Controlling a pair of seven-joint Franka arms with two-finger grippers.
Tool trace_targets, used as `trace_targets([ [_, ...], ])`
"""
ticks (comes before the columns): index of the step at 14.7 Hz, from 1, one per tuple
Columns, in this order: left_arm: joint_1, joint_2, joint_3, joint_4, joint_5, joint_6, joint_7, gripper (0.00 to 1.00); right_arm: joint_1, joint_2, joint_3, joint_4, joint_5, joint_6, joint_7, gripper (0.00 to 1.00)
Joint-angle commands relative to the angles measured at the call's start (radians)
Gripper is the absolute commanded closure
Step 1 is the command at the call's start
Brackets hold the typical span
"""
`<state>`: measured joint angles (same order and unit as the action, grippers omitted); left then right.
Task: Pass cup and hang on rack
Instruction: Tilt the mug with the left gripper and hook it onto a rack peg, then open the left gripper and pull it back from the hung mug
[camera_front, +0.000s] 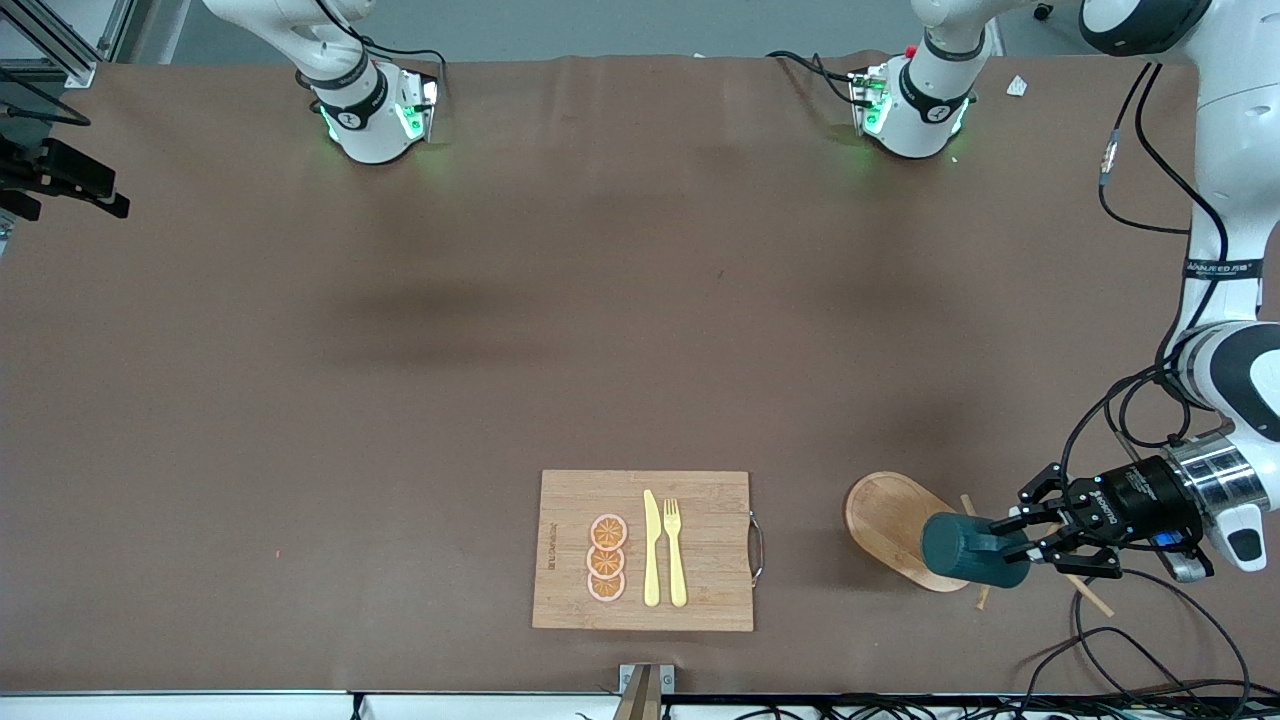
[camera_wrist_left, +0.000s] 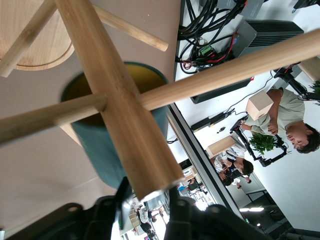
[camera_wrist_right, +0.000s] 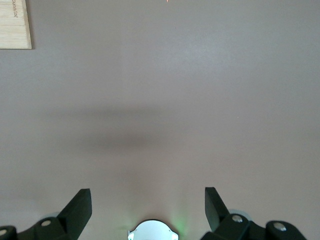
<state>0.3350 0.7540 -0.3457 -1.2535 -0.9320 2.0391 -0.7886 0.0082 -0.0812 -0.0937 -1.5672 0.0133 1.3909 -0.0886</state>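
Observation:
The dark teal cup (camera_front: 972, 550) lies on its side in my left gripper (camera_front: 1038, 546), over the camera-side end of the wooden rack's oval base (camera_front: 885, 518). The left gripper is opening on the cup near its bottom end. Thin pegs (camera_front: 1090, 596) stick out beneath the gripper. In the left wrist view the rack's post (camera_wrist_left: 125, 110) and pegs (camera_wrist_left: 230, 70) cross in front of the cup (camera_wrist_left: 95, 145), whose yellow inside (camera_wrist_left: 137, 75) shows beside the post. My left gripper (camera_wrist_left: 145, 202) sits close below. My right gripper (camera_wrist_right: 148, 200) is open and empty over bare table; it is at the left edge of the front view.
A bamboo cutting board (camera_front: 700, 545) with a yellow knife (camera_front: 651, 550), fork (camera_front: 675, 550) and orange slices (camera_front: 607, 558) lies near the camera-side edge; its corner shows in the right wrist view (camera_wrist_right: 15, 25). Cables (camera_front: 1110, 650) trail by the table edge under the left arm.

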Motion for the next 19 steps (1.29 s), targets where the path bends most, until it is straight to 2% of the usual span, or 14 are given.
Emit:
trace_targets([
  [1, 0.004, -0.002, -0.003, 0.011, -0.013, -0.013, 0.029, 0.01, 0.001, -0.026, 0.000, -0.030, 0.000, 0.016, -0.003, 0.00],
  [6, -0.001, -0.036, -0.004, 0.014, 0.024, -0.013, 0.049, 0.00, 0.001, -0.026, 0.000, -0.030, 0.000, 0.019, -0.005, 0.00],
  [11, -0.031, -0.113, -0.047, 0.013, 0.327, -0.013, 0.049, 0.00, 0.003, -0.026, 0.000, -0.030, 0.000, 0.022, -0.006, 0.00],
  [14, -0.103, -0.166, -0.067, 0.008, 0.594, -0.013, 0.042, 0.00, 0.003, -0.026, 0.000, -0.030, 0.000, 0.022, -0.007, 0.00],
  [16, -0.128, -0.199, -0.072, -0.001, 0.660, -0.029, 0.043, 0.00, 0.003, -0.026, 0.000, -0.030, 0.000, 0.020, -0.007, 0.00],
  [19, -0.136, -0.248, -0.093, -0.003, 0.795, -0.150, 0.051, 0.00, 0.004, -0.026, 0.000, -0.030, 0.000, 0.020, -0.007, 0.00],
])
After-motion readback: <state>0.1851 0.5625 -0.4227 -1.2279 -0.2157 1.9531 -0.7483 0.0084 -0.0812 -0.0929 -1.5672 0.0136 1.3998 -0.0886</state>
